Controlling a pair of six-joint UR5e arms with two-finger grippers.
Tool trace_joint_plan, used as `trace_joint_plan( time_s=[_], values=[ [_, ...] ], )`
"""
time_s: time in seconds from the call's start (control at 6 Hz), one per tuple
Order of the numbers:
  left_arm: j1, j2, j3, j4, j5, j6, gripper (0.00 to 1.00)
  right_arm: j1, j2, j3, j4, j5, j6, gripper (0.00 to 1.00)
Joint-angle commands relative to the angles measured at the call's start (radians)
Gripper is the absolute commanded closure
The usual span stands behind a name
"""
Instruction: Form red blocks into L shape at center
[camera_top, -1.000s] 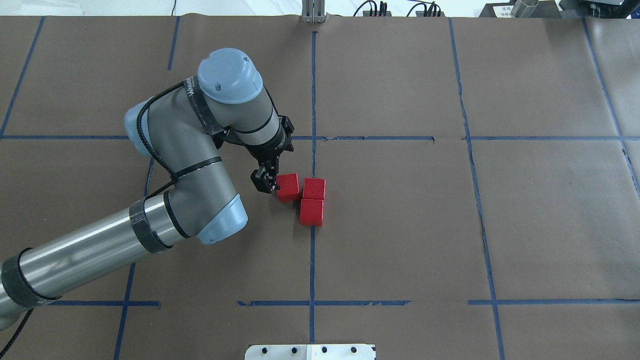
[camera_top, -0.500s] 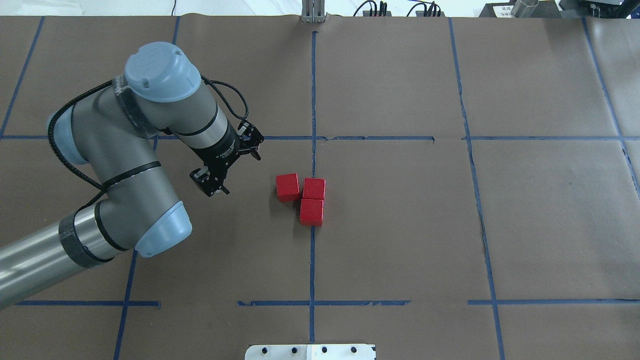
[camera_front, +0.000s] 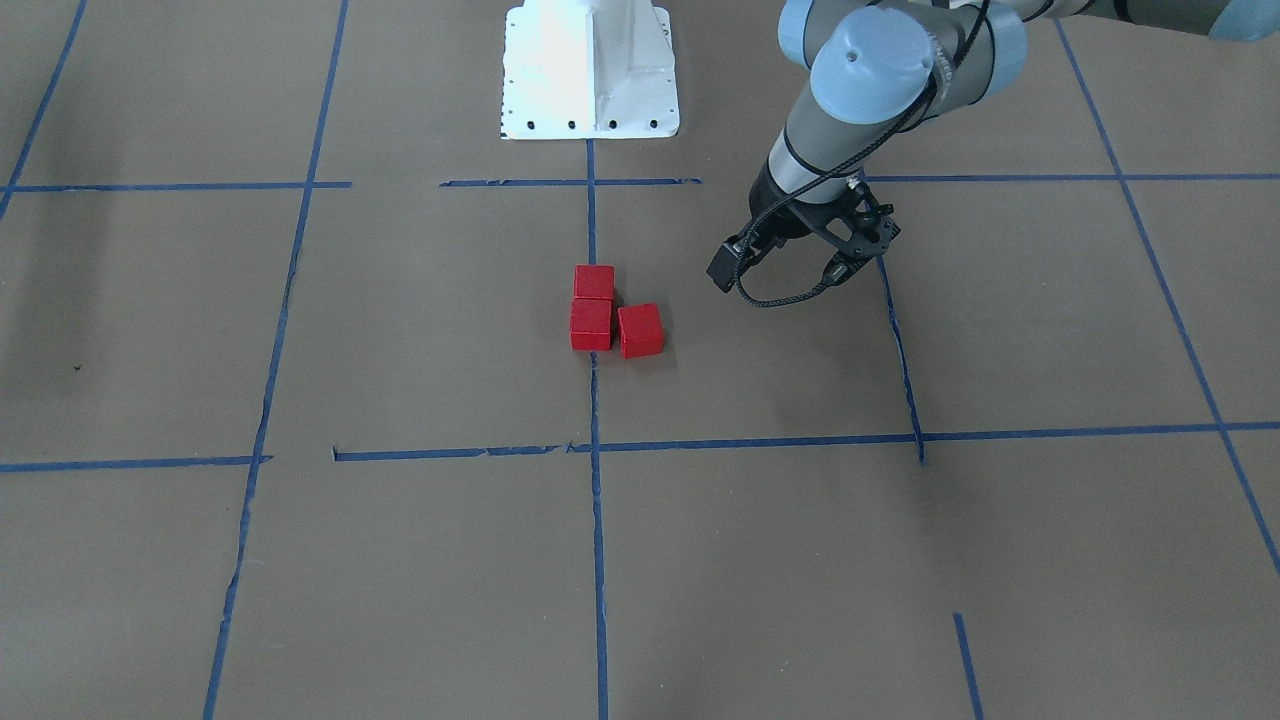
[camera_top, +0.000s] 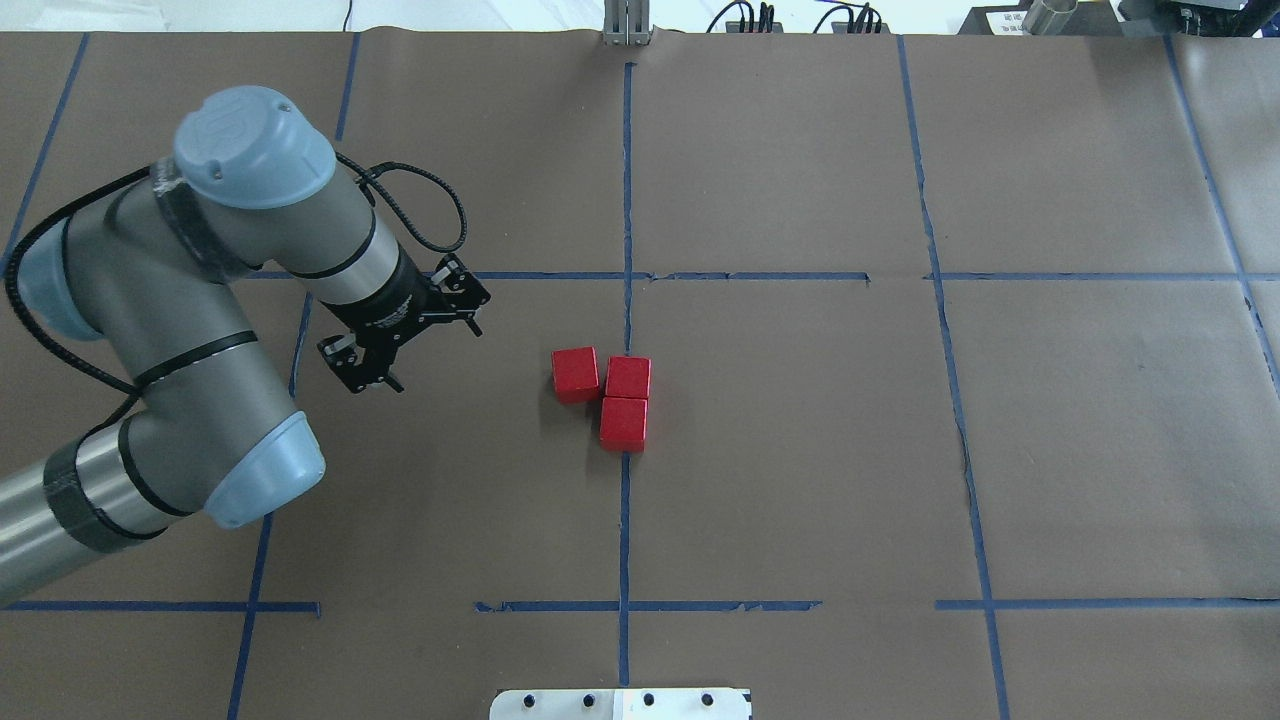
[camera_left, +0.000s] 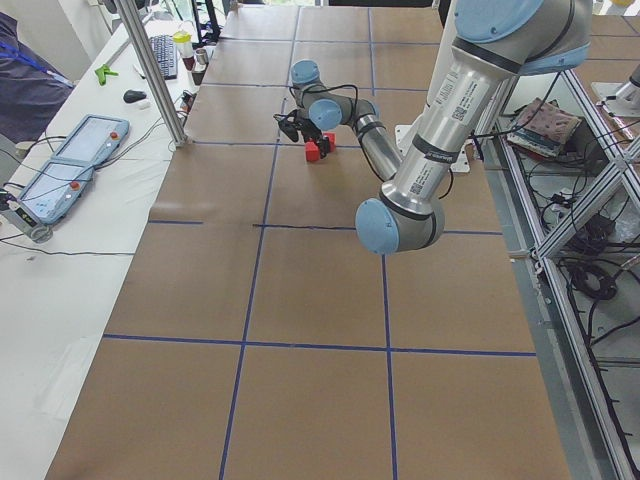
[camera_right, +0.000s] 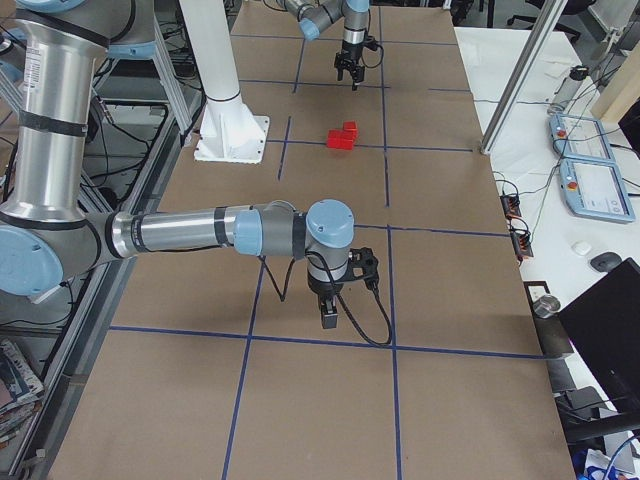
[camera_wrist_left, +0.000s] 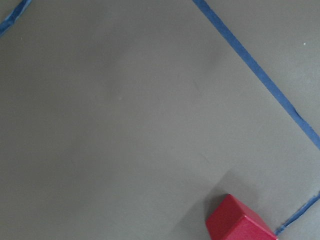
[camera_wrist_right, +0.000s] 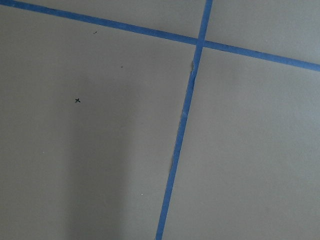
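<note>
Three red blocks sit together in an L on the brown paper at the center tape line (camera_top: 626, 200). Two blocks (camera_top: 628, 377) (camera_top: 623, 423) lie in a row on the line. The third (camera_top: 576, 374) sits against the left side of the far one. They also show in the front view (camera_front: 591, 324). My left gripper (camera_top: 438, 360) (camera_front: 855, 262) hangs open and empty, well to the left of the blocks. The left wrist view shows one block corner (camera_wrist_left: 240, 222). My right gripper (camera_right: 328, 322) shows only in the right side view; it hangs empty, but I cannot tell whether it is open or closed.
The white robot base (camera_front: 590, 70) stands at the near table edge. An aluminium post (camera_top: 626, 25) stands at the far edge. Blue tape lines (camera_wrist_right: 182, 125) cross the brown paper. Teach pendants (camera_right: 590, 185) lie on the side bench.
My left gripper has moved away from beside the left block, going left across the table. The three blocks have stayed in place.
</note>
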Motion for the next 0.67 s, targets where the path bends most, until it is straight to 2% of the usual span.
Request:
trace_joint_plan(
  time_s=[0.0,0.5],
  values=[
    [-0.08,0.144,-0.063,0.003,-0.025,0.43,0.0,0.0,0.0,-0.005,0.0,0.0,-0.002,0.0],
    [-0.353,0.393,-0.039,0.01,-0.033,1.152,0.0,0.0,-0.009,-0.005,0.0,-0.005,0.009,0.0]
  ],
)
